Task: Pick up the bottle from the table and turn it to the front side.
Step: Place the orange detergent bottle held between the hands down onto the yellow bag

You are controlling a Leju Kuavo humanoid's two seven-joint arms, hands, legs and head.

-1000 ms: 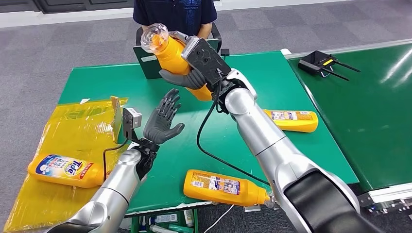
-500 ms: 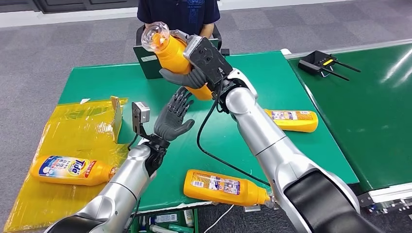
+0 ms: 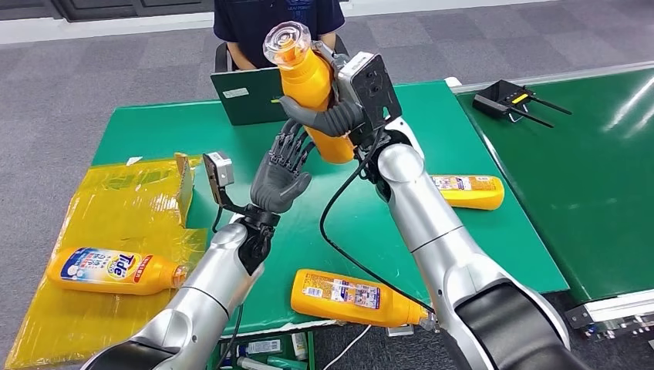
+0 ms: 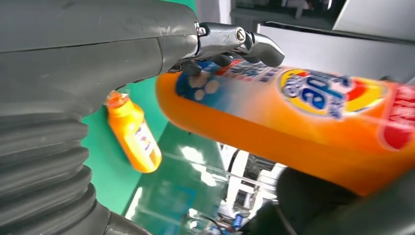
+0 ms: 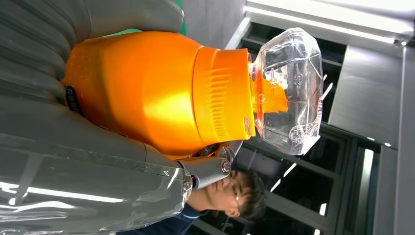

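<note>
While the right hand grips an orange Tide detergent bottle around its body, the bottle stands raised near the top centre of the head view, clear cap uppermost, above the green table. Just below it, the left hand is lifted with its fingers spread wide, holding nothing, fingertips close to the bottle's base. Three more orange bottles lie flat: one on the yellow plastic sheet at lower left, one at the table's near edge, one at right of centre.
</note>
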